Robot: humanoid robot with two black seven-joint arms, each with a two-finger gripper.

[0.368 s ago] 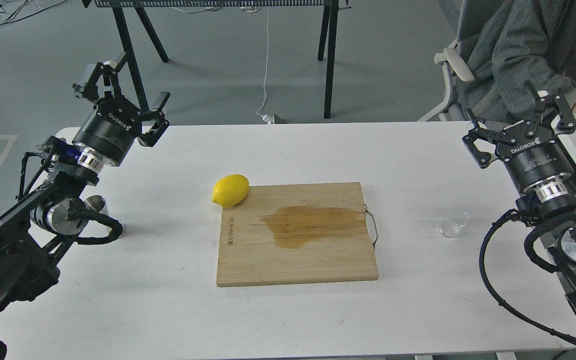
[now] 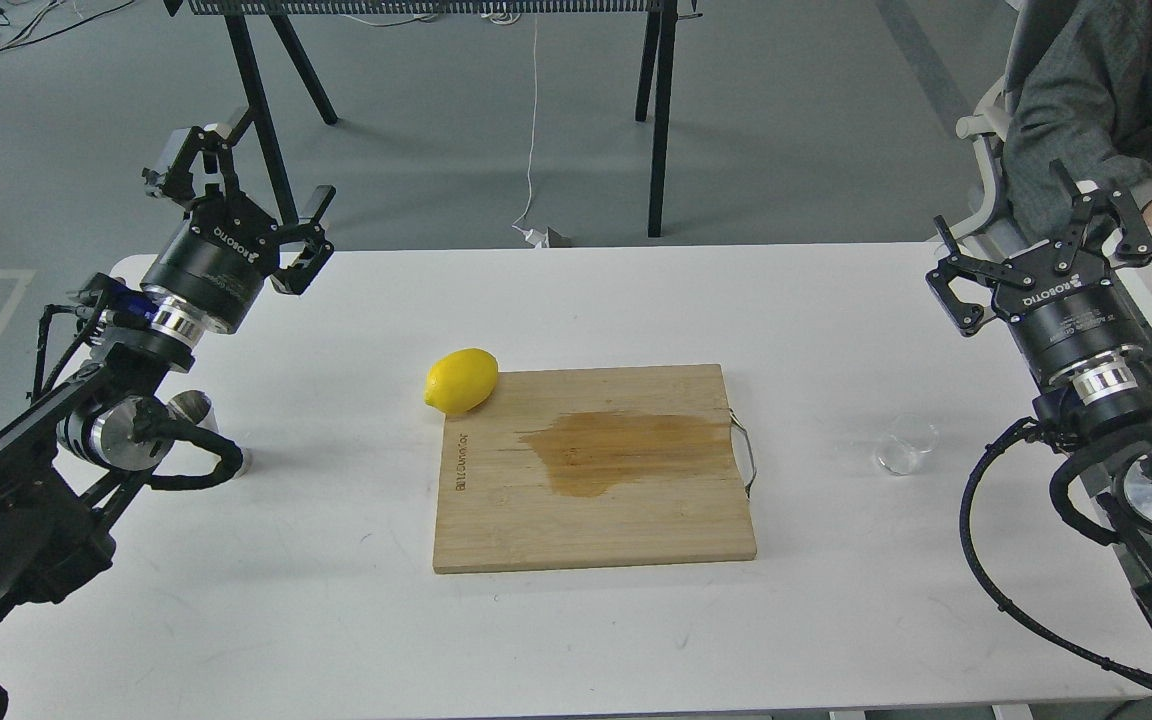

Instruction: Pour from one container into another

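Observation:
The small clear glass cup stands upright on the white table at the right, between the cutting board and my right arm. The steel jigger is mostly hidden behind my left arm at the table's left side; only its shiny top shows. My left gripper is held high over the back left corner, open and empty, well above and behind the jigger. Raised over the right edge, my right gripper is open and empty, behind and above the cup.
A wooden cutting board with a wet brown stain lies mid-table, and a yellow lemon touches its back left corner. A seated person is at the back right, with a hand near my right gripper. Black stand legs rise behind the table.

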